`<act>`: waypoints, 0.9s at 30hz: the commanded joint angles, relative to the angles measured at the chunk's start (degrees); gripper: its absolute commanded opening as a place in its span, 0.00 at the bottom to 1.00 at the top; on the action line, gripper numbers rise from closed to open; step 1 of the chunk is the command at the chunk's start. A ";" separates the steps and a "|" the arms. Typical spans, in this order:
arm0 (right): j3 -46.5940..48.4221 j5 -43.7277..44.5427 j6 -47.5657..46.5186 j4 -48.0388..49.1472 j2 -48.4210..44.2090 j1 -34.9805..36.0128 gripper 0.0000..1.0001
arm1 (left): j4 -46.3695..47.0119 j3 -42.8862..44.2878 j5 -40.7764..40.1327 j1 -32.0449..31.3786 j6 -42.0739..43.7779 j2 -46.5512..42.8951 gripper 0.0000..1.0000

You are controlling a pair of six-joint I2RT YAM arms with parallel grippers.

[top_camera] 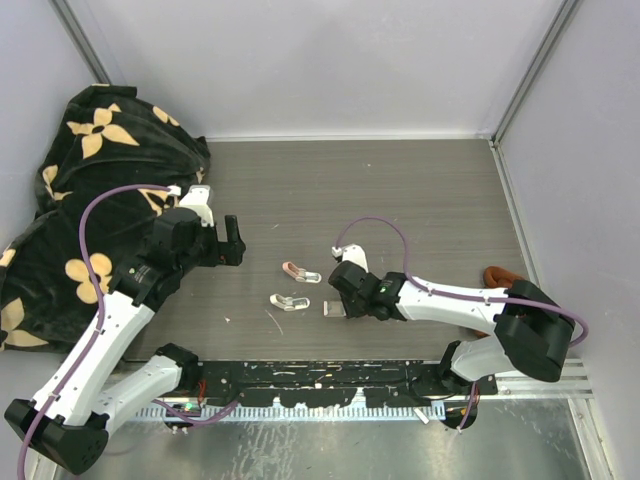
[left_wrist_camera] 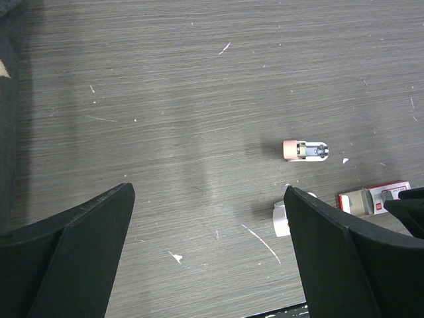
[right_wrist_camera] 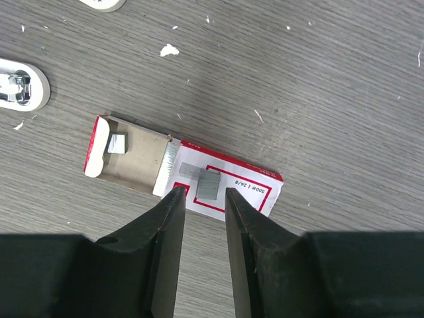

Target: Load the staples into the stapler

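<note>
Right gripper is the one doing the work here. Its jaws are only a narrow gap apart with nothing between them, so open but barely. Right off the fingertips, basically dead ahead and a hair to the right finger's side, a short silvery staple strip lies loose on the label of the staple box. The box lies flat on the table, its long axis running across the fingers from side to side, and the strip looks crosswise to it, so I'd guess a straight pinch lands on the strip's long sides rather than its ends. The tan tray is slid out to the left of the fingers with another small staple piece in it. Farther out to the left are the white stapler and, past it, the pink-ended stapler. The left gripper hangs high with its jaws spread wide and empty, well apart from the box, so the right arm is clearly nearer to the staples.
</note>
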 commanded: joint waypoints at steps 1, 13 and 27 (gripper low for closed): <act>-0.45 1.34 2.88 1.38 -0.59 -0.13 0.36 | 1.03 0.23 0.13 0.24 0.51 -0.29 0.98; -1.38 1.18 4.12 2.25 0.31 -0.08 0.32 | 1.12 0.20 0.33 0.26 0.50 -0.23 0.98; -2.38 1.93 4.55 4.11 0.92 -0.09 0.29 | 0.99 0.13 0.18 0.26 0.52 -0.37 0.98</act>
